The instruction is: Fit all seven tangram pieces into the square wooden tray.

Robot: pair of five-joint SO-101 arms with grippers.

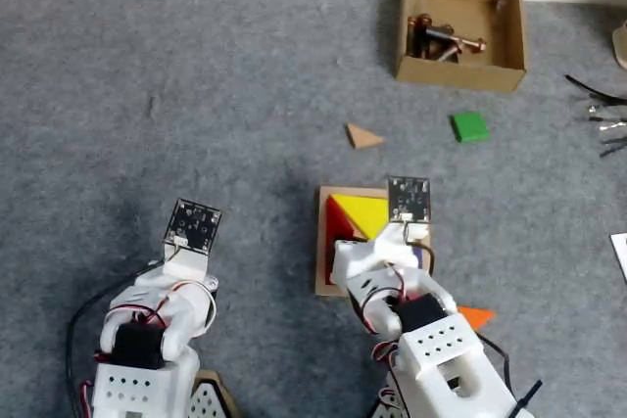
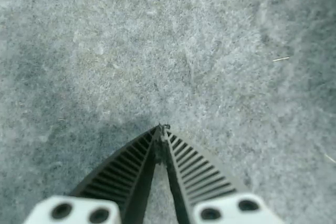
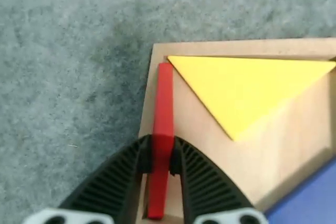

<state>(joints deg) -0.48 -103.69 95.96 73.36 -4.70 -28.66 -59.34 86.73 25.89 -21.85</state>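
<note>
Left hand over grey carpet

No text or number can be read; the white sheet at the right edge may carry print, too small

Table is covered edge to edge in a grey felt surface, mottled and lightly fuzzed. A square wooden tray is set flat on it, near centre. Three loose pieces are scattered on the felt: a tan triangle just beyond the tray, a green square beside that and well apart from the tray, and an orange triangle at the tray's near right. An open cardboard box is placed at the far edge. Dark cables are trailed in from the right edge.
</note>
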